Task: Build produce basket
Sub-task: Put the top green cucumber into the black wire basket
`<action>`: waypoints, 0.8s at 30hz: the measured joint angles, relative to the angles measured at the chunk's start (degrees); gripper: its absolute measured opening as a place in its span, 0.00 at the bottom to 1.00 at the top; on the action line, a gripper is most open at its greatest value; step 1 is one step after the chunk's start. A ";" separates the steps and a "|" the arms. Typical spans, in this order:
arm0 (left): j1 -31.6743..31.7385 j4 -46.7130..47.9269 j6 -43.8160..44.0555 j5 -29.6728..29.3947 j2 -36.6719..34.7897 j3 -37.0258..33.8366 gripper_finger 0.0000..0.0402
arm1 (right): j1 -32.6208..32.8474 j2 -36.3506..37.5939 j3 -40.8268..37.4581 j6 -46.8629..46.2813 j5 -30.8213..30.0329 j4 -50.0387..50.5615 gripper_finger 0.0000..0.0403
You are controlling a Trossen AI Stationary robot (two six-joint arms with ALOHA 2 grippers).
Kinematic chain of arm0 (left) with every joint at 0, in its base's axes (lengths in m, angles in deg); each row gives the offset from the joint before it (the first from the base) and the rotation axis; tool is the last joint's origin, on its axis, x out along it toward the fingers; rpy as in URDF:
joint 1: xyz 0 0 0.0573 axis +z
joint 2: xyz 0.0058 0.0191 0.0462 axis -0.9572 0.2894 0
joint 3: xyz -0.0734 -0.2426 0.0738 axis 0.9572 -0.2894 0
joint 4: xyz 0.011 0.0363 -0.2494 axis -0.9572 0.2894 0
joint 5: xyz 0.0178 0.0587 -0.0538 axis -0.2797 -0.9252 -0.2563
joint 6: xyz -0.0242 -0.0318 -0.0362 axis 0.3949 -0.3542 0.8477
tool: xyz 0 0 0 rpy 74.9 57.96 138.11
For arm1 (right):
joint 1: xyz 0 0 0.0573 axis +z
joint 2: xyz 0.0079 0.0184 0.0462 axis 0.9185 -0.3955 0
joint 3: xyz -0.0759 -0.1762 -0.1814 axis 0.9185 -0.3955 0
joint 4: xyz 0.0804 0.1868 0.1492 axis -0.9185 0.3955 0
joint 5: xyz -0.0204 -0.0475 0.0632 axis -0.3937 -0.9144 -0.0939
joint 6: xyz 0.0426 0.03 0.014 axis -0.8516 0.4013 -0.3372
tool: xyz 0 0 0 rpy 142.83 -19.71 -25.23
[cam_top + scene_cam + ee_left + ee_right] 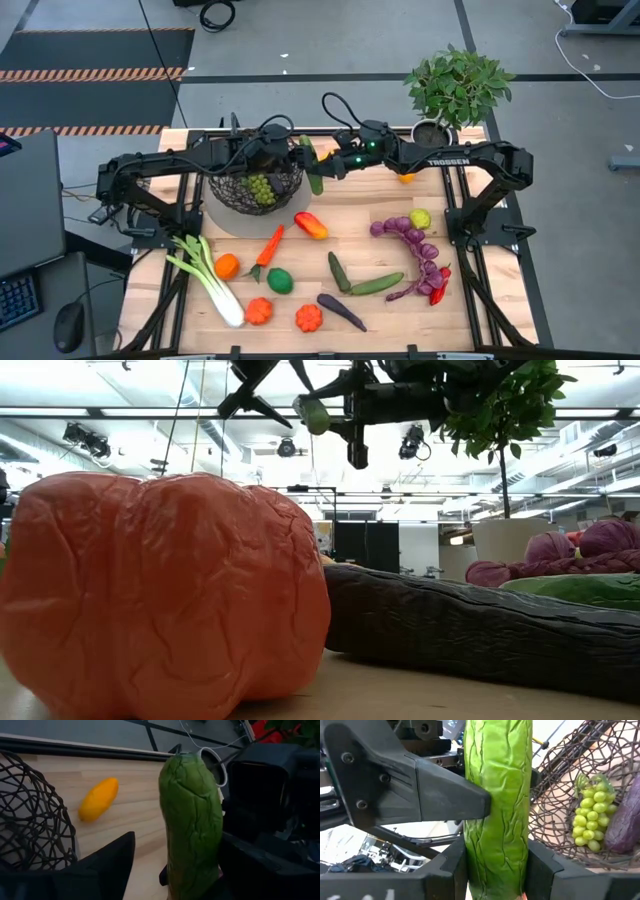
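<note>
Cucumber (pixel 496 810) sits clamped in the right fingers (pixel 495 865) beside the basket (pixel 255 190); left fingers (pixel 165 865) gape around it. Mistimed release risks dropping it outside the rim.

**Surfaces and materials, as seen**

Cucumber (pixel 496 810): wrinkled, creased green skin, soft sheen, like moulded plastic. Right gripper (pixel 496 865) fingers around it: smooth matt black plastic. Basket (pixel 580 785), beside the cucumber: thin dark wire, matt. Grapes (pixel 589 817) inside the basket: glossy, smooth. Table (pixel 300 250) under the basket: pale wood, visible grain. Orange pumpkin (pixel 160 595): crinkled, semi-gloss.
</note>
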 joint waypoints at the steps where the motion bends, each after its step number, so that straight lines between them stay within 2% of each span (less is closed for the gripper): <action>1: 0.00 -0.03 0.00 0.02 0.00 0.00 0.64 | 0.02 0.00 0.00 -0.61 0.00 0.00 0.36; 8: -0.09 -1.19 -1.24 0.28 0.00 0.00 0.43 | 0.02 -0.07 0.00 -1.37 -0.17 0.00 0.36; 13: -0.76 -1.29 -1.83 -0.13 0.00 0.00 0.33 | 0.04 -0.07 0.00 -1.37 -0.21 -0.30 0.36; 18: -0.08 -1.20 -3.44 0.15 -0.12 0.00 0.31 | -0.01 -0.07 0.00 -1.36 -0.41 -0.51 0.39; 24: 0.79 0.35 -4.28 1.01 -0.98 -0.04 0.32 | -0.75 -0.06 0.06 -2.21 -0.33 0.74 0.47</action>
